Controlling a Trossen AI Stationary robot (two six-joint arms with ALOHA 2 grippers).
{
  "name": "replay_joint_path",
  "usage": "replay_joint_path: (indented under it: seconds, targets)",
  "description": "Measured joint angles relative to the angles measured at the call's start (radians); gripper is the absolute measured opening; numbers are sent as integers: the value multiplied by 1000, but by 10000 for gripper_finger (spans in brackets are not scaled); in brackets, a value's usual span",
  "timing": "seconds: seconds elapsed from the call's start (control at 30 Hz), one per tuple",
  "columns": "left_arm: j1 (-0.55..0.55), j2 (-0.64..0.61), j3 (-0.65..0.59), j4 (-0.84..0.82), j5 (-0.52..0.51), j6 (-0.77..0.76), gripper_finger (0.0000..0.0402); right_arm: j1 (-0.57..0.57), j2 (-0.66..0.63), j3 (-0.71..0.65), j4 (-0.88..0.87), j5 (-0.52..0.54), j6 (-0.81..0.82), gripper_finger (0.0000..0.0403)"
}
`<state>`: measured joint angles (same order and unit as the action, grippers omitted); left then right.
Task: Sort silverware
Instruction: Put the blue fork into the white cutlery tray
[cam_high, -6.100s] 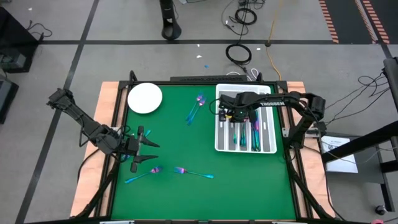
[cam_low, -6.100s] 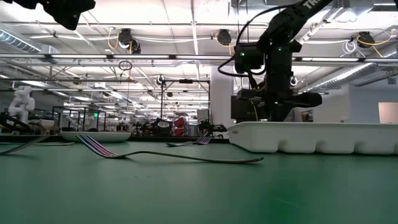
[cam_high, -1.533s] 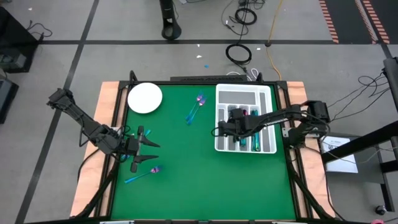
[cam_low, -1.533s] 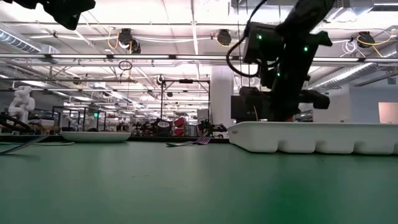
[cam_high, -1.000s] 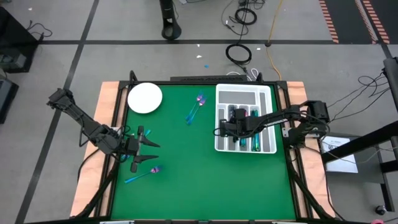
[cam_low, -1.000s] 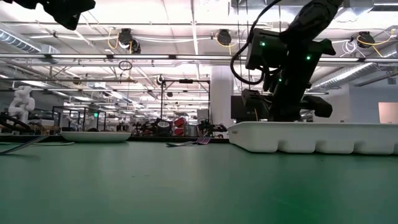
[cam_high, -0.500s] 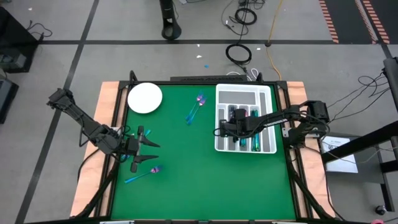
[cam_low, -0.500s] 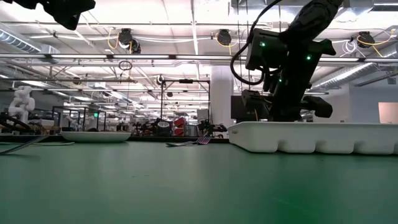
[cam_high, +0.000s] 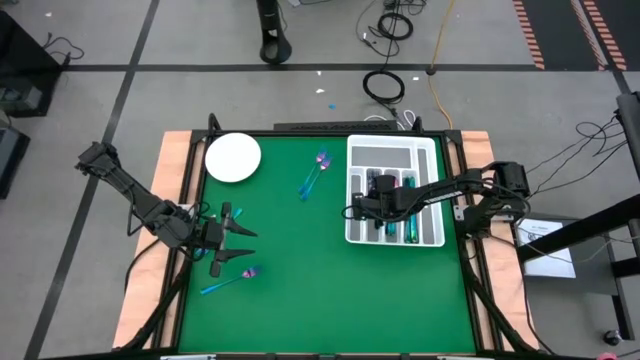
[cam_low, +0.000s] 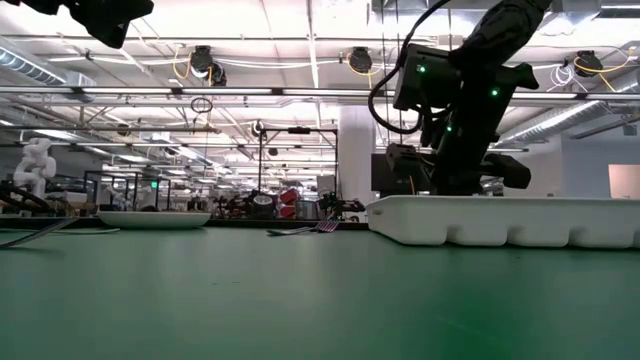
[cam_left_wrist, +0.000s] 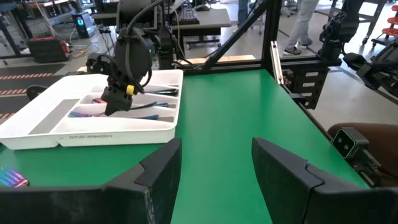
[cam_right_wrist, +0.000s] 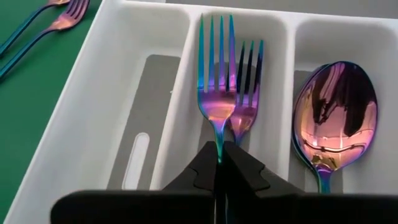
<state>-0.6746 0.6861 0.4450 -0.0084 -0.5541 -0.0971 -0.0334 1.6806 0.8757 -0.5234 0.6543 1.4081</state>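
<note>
My right gripper (cam_right_wrist: 219, 163) is shut on an iridescent fork (cam_right_wrist: 216, 74) over the white compartmented tray (cam_high: 428, 152), at its left side. A second fork (cam_right_wrist: 250, 93) lies in the same compartment beneath, and a spoon (cam_right_wrist: 339, 118) in the one beside it. Two forks (cam_high: 315, 176) lie on the green table left of the tray, and another piece (cam_high: 229, 280) lies near my left gripper (cam_high: 238, 232). That gripper hangs open above the table's left side, holding nothing. My right gripper pinches the fork's thin neck (cam_right_wrist: 219, 142), just behind the head, between its two fingertips. The fingers slant down from above and lie along the fork, whose tines point away from them along the compartment. Whether the head rests on the fork beneath, I cannot tell.
A round white plate (cam_high: 233, 157) stands at the table's far left. More silverware (cam_high: 398, 222) lies in the tray's other compartments. Open green table (cam_high: 310, 260) spreads between the two arms.
A little over a second ago my right gripper sank slightly over the tray with the fork. Since then it has kept still.
</note>
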Motion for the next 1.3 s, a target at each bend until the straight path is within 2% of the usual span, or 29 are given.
replay_joint_path:
  seconds: [0.23, 0.57, 0.77, 0.93, 1.1, 1.3]
  targets:
    - [0, 0, 0, 0, 0, 0, 198, 0, 0, 0, 1, 0, -2, 27]
    - [0, 0, 0, 0, 0, 0, 198, 0, 0, 0, 1, 3, -9, 83]
    - [0, 0, 0, 0, 0, 0, 198, 0, -2, 9, -3, -9, -63, 108]
    - [0, 0, 0, 0, 0, 1, 198, -2, -2, 70, -14, -30, -146, 114]
    - [0, 0, 0, -1, 0, 1, 198, -2, -4, 189, -10, -35, -328, 114]
    - [0, 0, 0, -1, 0, 1, 198, -18, -4, 371, -2, -81, -808, 114]
